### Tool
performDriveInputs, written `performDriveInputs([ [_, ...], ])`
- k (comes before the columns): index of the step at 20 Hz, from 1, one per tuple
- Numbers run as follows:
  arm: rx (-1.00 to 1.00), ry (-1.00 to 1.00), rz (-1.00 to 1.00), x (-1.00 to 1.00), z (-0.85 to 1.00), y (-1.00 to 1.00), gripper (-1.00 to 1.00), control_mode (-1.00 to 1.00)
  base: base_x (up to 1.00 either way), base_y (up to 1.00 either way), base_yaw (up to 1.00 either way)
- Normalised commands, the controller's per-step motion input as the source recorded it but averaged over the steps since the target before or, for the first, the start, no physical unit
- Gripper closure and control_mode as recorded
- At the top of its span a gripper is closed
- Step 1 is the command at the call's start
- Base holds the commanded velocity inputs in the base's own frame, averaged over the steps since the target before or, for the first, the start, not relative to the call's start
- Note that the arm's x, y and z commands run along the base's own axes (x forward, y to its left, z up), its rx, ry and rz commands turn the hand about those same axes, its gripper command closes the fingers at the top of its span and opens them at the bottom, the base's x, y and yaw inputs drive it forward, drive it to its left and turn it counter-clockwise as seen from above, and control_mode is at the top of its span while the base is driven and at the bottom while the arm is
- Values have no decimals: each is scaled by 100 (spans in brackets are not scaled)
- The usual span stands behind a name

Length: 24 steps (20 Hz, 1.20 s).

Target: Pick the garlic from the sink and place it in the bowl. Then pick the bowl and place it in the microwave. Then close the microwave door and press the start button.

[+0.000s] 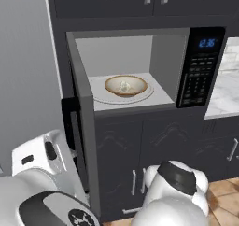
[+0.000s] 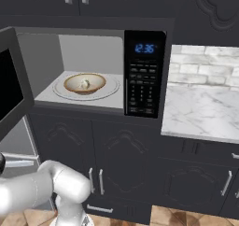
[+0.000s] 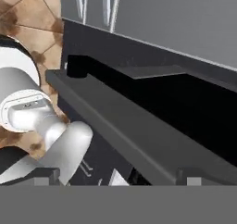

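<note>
The door (image 1: 84, 127) stands swung wide on the left, its edge and black handle (image 3: 76, 65) right in front of the claw (image 3: 115, 177), whose fingers stand apart and empty. Closing it well means pushing flat on the outer face, steadily, until it latches. The bowl (image 1: 125, 85) holding the garlic (image 1: 124, 86) already sits inside the microwave (image 2: 144, 71), beyond the door. The arm is folded low.

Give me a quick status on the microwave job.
Claw open, empty, close against the door. Garlic in bowl, bowl on the microwave plate. Door not yet shut, start not pressed. Nothing blocking.
</note>
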Motion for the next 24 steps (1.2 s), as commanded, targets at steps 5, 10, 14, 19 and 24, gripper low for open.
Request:
performDriveInputs([
  [5,0,-13,-7,61,0,-97,-100,-100,0,0,0],
  [10,0,-12,-8,25,-1,-100,-100,-100,0,0,0],
  [14,0,-11,-7,74,-6,-100,-100,-100,0,0,0],
  [19,0,-1,-8,100,-3,-100,-100,-100,0,0,0],
  [24,0,0,-8,100,-1,-99,-100,-100,0,0,0],
])
